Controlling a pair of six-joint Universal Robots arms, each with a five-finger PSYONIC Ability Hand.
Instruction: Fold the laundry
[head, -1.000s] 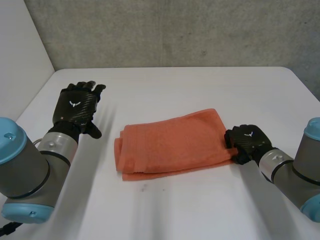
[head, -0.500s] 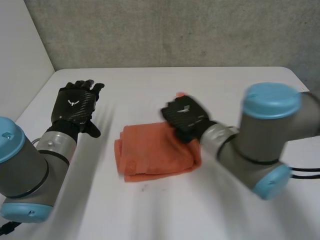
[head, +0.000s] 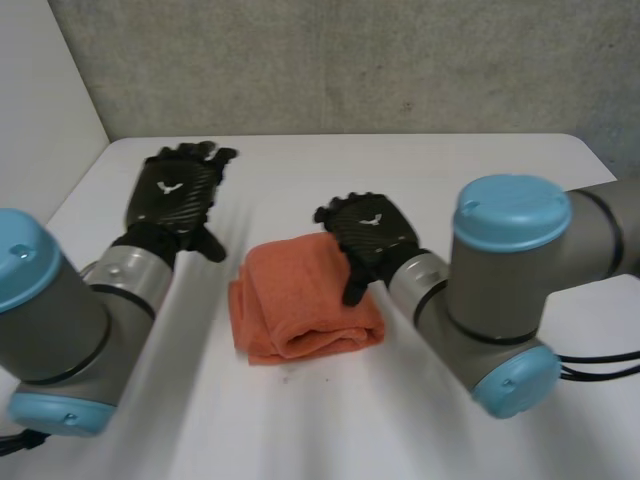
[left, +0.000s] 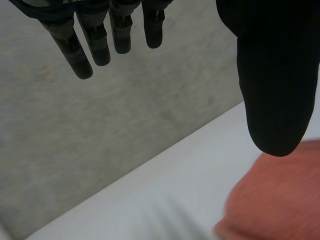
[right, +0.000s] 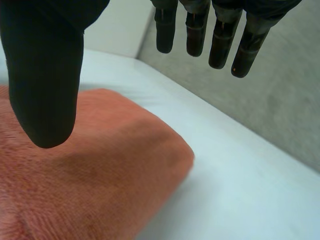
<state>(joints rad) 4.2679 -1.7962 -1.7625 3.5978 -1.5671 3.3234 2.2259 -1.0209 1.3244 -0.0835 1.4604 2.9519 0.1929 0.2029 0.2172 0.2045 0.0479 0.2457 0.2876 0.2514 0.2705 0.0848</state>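
Observation:
An orange towel (head: 298, 296) lies folded into a thick small bundle in the middle of the white table (head: 460, 180). My right hand (head: 368, 232) hovers over the towel's right part with fingers straight and thumb spread, holding nothing. In the right wrist view the towel (right: 90, 170) lies under the thumb (right: 45, 75), and the fingers (right: 220, 35) point past it. My left hand (head: 178, 192) is open above the table, left of the towel and apart from it. The left wrist view has the towel's edge (left: 280, 200) beneath the thumb (left: 275, 75).
A grey concrete wall (head: 350, 60) runs along the table's far edge. A white wall (head: 40, 110) stands at the left. Bare table surface lies to the right of the towel and in front of it.
My right hand carried the towel's right end leftward over the rest, making another fold, then let go and opened. My left hand moved a little forward and right.

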